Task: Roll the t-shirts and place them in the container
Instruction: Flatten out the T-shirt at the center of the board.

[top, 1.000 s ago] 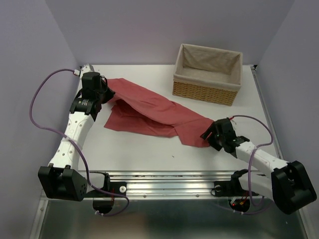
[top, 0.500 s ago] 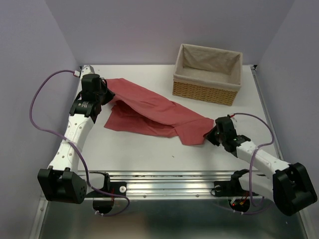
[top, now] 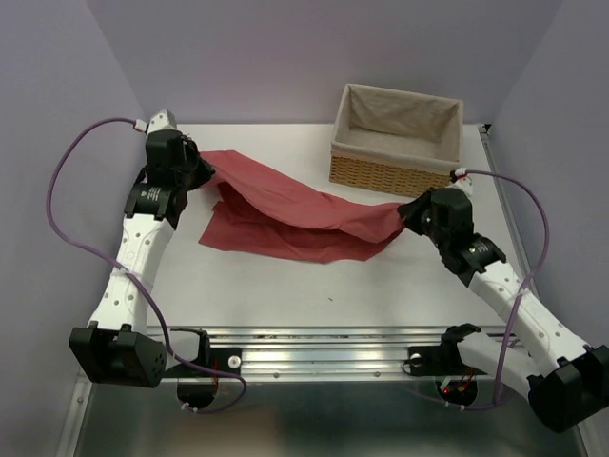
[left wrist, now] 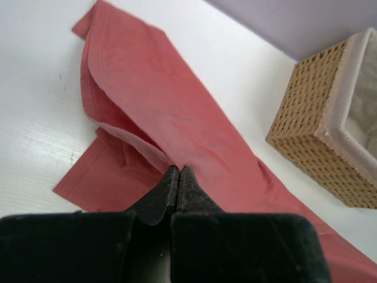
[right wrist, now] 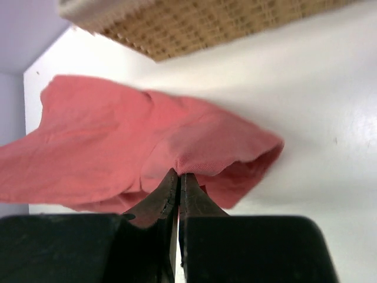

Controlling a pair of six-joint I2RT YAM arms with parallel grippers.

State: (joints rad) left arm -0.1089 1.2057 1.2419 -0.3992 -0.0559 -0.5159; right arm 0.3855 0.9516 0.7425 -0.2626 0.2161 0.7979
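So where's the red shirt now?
From above, the red shirt spans the table, held at its ends by the left gripper and right gripper, with the basket behind its right end.

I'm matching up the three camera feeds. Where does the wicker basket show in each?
Top external: basket at upper right, beyond the t-shirt.
Left wrist: at the right edge, partly cut off.
Right wrist: along the top edge, only its wicker wall and rim.
Shared landmark: the red t-shirt, central in all three views.

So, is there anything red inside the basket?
No, the basket holds only its pale lining; the t-shirt is outside it.
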